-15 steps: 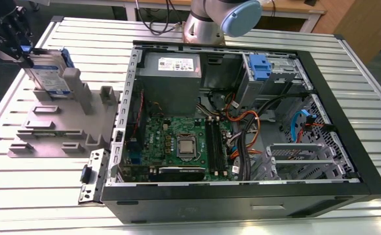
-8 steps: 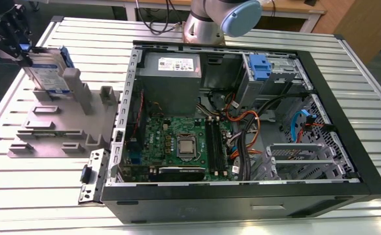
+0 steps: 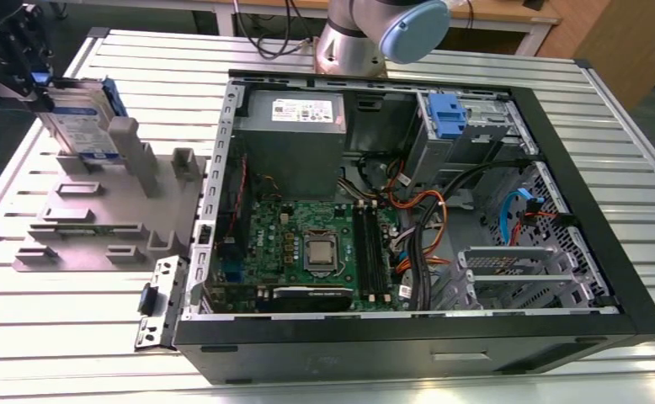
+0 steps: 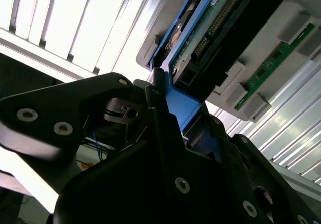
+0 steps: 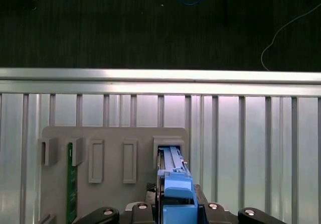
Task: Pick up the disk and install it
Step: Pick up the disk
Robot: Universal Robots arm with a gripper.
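i see the gripper (image 3: pixel 38 80) clenched on the blue rail of the disk (image 3: pixel 81 122). the disk stands upright, its lower end in a slot of the grey holder (image 3: pixel 92 220) on the slatted table (image 3: pixel 35 337). that's at the exterior view's left, beside the open computer case (image 3: pixel 614 252).

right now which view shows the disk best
The exterior view: the disk stands upright in the grey holder, labelled face showing. The second wrist view shows the disk close up from its circuit-board side; the first wrist view shows the disk end-on, a narrow blue-railed edge.
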